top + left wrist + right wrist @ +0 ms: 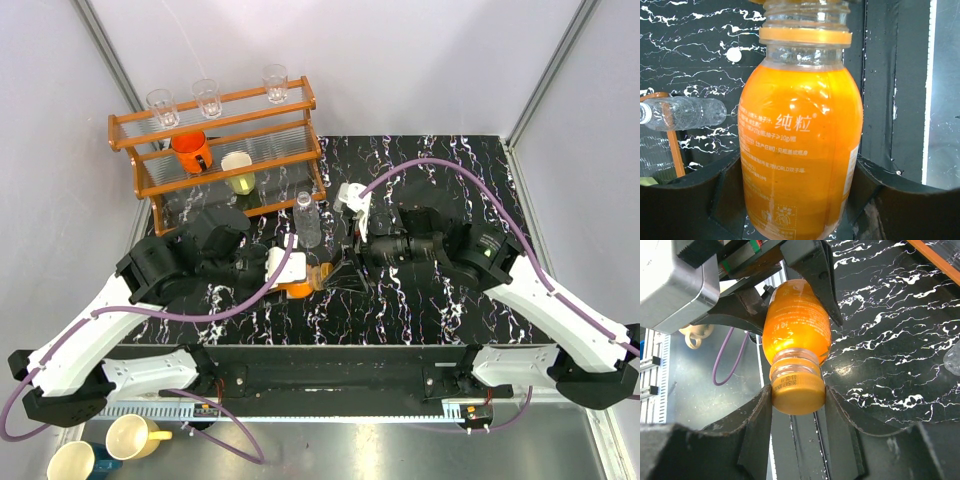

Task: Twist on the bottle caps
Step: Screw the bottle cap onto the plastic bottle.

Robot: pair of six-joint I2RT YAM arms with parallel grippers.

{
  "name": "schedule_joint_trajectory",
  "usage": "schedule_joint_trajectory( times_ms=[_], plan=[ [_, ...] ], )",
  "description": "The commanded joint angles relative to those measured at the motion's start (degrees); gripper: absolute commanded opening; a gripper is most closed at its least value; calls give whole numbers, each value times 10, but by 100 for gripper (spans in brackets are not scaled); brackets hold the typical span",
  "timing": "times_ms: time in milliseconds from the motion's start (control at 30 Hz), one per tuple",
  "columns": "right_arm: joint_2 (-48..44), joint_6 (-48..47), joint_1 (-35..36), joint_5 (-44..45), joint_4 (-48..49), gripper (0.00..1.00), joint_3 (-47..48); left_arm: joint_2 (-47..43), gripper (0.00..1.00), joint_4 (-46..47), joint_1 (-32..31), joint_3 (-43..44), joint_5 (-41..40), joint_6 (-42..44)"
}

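Observation:
My left gripper [290,276] is shut on the short orange bottle [297,287], which it holds tilted well above the table with the neck toward the right arm. In the left wrist view the bottle [800,145] fills the space between both jaws of that gripper [800,200]. The orange cap [797,395] sits on the bottle's neck, and my right gripper [798,399] is shut on it, a finger pressed on each side. The bottle body [796,322] runs away from the cap into the left gripper. The clear plastic bottle [307,220] stands upright just behind, apart from both grippers.
A wooden rack [215,150] at the back left holds drinking glasses, an orange mug [190,150] and a pale cup. A small round white thing [733,54] lies on the black marbled table [440,300]; I cannot tell what it is. Two mugs [135,435] sit below the table's near edge.

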Motion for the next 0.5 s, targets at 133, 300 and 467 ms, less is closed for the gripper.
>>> schedule_joint_trajectory(
  times_ms=[133, 300, 467],
  plan=[
    [7, -25, -15, -1, 3, 32, -1, -9, 31, 31, -4, 10, 20, -3],
    [4, -22, -15, -19, 4, 32, -3, -8, 31, 33, -4, 6, 15, -1],
    [15, -16, -16, -62, -5, 31, -3, -2, 31, 37, -5, 7, 6, 3]
  ],
)
